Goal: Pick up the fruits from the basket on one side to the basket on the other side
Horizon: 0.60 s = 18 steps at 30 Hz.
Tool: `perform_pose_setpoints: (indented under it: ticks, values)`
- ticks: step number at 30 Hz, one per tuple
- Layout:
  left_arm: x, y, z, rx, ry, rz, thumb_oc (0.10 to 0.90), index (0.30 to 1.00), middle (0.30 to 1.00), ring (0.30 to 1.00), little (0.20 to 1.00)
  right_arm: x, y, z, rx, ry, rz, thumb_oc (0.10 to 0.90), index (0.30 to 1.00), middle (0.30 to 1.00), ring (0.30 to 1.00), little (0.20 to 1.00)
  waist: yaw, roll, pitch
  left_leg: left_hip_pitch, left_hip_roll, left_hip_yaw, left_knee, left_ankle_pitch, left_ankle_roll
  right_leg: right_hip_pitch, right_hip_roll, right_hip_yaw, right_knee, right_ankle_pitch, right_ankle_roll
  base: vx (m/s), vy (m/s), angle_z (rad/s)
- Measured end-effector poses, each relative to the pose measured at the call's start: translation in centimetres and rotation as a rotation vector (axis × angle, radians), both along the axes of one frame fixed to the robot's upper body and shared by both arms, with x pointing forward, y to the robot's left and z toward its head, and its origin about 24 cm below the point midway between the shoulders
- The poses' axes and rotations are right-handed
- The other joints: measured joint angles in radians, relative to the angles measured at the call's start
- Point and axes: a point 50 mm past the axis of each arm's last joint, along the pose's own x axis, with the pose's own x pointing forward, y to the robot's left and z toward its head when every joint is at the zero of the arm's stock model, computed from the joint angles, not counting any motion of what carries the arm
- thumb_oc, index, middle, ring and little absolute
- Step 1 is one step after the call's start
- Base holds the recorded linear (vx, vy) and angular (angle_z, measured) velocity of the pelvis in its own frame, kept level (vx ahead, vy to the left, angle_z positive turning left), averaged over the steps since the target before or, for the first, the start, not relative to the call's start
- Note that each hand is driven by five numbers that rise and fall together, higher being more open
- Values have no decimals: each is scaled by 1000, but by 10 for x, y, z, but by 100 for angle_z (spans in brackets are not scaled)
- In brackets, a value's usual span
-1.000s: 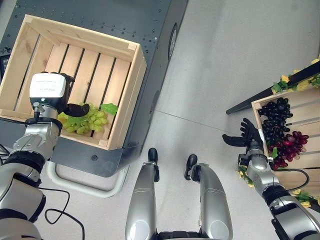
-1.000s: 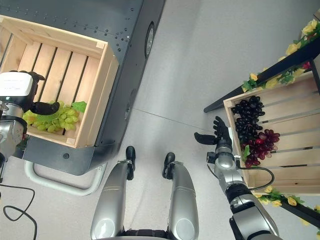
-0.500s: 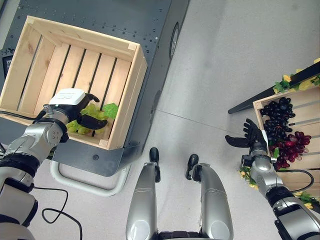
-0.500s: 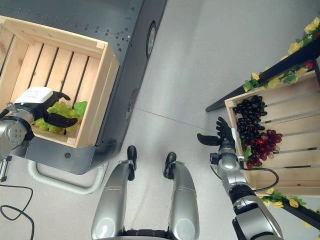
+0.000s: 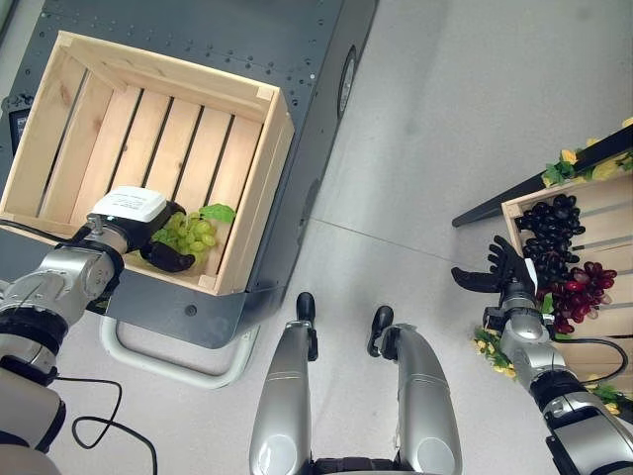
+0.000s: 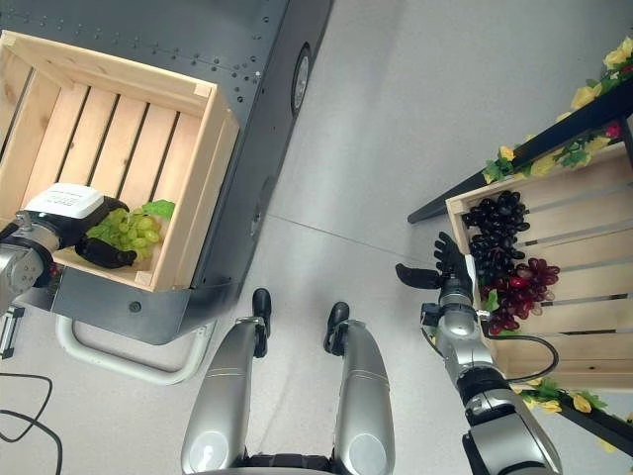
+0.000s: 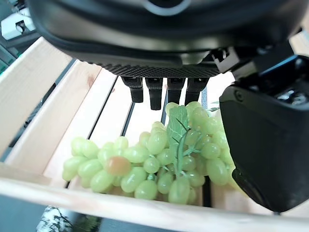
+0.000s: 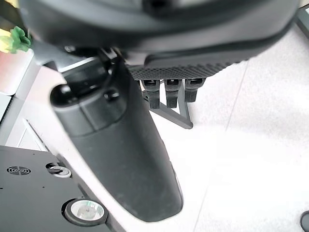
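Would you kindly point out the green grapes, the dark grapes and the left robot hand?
green grapes [image 7: 159, 159]: left wrist view, middle of the bunch.
dark grapes [image 5: 546, 230]: left eye view, middle of the bunch.
left robot hand [image 5: 127, 205]: left eye view, white back cover.

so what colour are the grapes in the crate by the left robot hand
Pale green, with a green leaf; the bunch of green grapes shows best in the left wrist view.

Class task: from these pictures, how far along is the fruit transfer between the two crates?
Left: the green grapes lie in the left crate. In hand: the left hand is open beside them, holding nothing. Done: the dark grapes and red grapes lie in the right crate, with the right hand open beside it.
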Motion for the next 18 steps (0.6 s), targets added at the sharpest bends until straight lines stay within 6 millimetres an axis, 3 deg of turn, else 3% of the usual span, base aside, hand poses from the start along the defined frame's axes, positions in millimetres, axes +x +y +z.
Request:
perform_pose_setpoints:
  ticks: [11, 18]
  values:
    - [3, 4, 5, 166, -25, 11, 800, 900, 900, 900, 900, 8, 3, 9, 0, -29, 9, 800, 900, 900, 900, 900, -4, 0, 0, -9, 1, -1, 1, 0, 0, -7, 1, -2, -3, 0, 0, 0, 0, 0]
    - [3, 10, -3, 250, -37, 44, 800, 900, 900, 900, 900, 9, 2, 11, 2, -32, 8, 800, 900, 900, 900, 900, -5, 1, 0, -20, 5, -8, 1, -1, 0, -7, 6, -12, -17, 3, 2, -8, 3, 1]
